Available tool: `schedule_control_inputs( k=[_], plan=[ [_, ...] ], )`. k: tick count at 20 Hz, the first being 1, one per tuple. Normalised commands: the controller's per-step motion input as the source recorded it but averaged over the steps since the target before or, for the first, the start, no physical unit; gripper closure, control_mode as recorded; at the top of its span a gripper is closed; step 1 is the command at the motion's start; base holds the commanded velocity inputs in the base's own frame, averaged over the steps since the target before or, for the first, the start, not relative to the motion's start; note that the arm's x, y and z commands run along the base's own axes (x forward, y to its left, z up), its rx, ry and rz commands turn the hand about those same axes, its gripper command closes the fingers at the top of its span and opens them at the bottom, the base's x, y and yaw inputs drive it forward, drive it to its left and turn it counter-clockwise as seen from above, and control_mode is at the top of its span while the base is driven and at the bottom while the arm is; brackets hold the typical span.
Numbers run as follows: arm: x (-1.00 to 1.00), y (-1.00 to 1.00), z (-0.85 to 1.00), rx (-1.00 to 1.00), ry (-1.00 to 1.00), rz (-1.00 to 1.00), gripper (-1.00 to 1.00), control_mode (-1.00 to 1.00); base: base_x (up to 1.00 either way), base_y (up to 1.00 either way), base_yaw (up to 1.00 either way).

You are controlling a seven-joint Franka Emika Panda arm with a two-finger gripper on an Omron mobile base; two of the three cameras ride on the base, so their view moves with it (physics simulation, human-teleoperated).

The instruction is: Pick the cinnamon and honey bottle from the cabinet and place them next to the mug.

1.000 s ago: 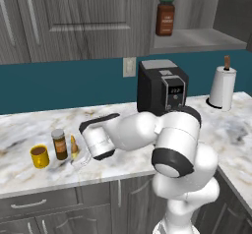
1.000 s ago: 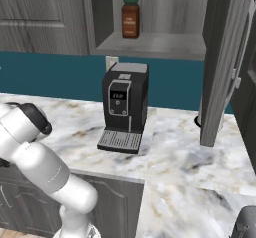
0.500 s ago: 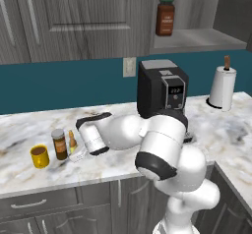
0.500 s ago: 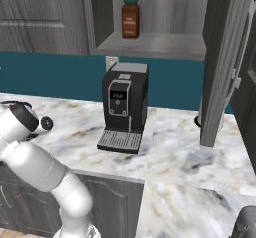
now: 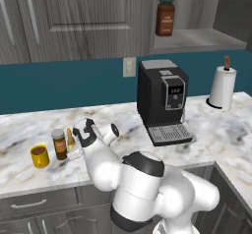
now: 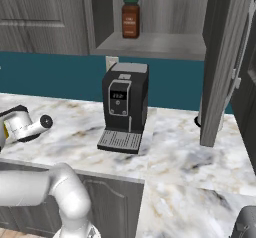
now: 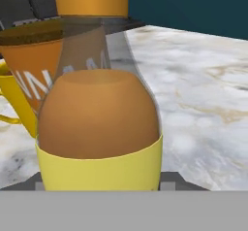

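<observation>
Nearest in the hand view: honey bottle [image 7: 99, 128], amber with its yellow label band, right against the camera, orange cap pointing up toward the top edge. Just behind it the cinnamon [image 7: 34, 55] with its orange label, and the yellow mug [image 7: 14, 104] peeking out at the left. Dark finger tips barely showing on either side of the bottle's base, so cannot tell for sure whether clamped or let go; from how close the bottle sits, most likely held or only just set down.

From the left base view: gripper [image 5: 78, 142] low over the bench [image 5: 206, 139], right at the honey bottle [image 5: 71, 140], which stands upright just beside the cinnamon [image 5: 59, 143]. Mug [image 5: 39, 156] next to that, on the far side from the gripper. All three in a tight row near the bench's front edge.

Step in hand, judging by the layout: placing the second item, with the cinnamon already down by the mug. Next move calls for opening the jaws if not yet open, then backing straight off without brushing the bottle; slim and tall, easy to tip into the cinnamon.

Farther back: coffee machine [image 5: 162, 100] against the teal wall, paper towel roll [image 5: 221, 88] beyond it. Up in the cabinet [image 6: 150, 42] niche, a red-brown jar [image 6: 130, 17] with a green lid on the shelf, not part of the job.
</observation>
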Motion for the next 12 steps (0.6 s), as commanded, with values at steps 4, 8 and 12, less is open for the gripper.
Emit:
schedule_control_inputs(
  k=[4,8,12],
  plan=[
    [0.0,0.0,-0.02,0.0,0.0,0.0,1.0,-1.0,0.0,0.0,0.0],
    [0.0,0.0,-0.01,0.0,0.0,0.0,1.0,-1.0,0.0,0.0,0.0],
    [0.0,0.0,-0.26,0.0,0.0,0.0,1.0,-1.0,0.0,0.0,0.0]
  ],
)
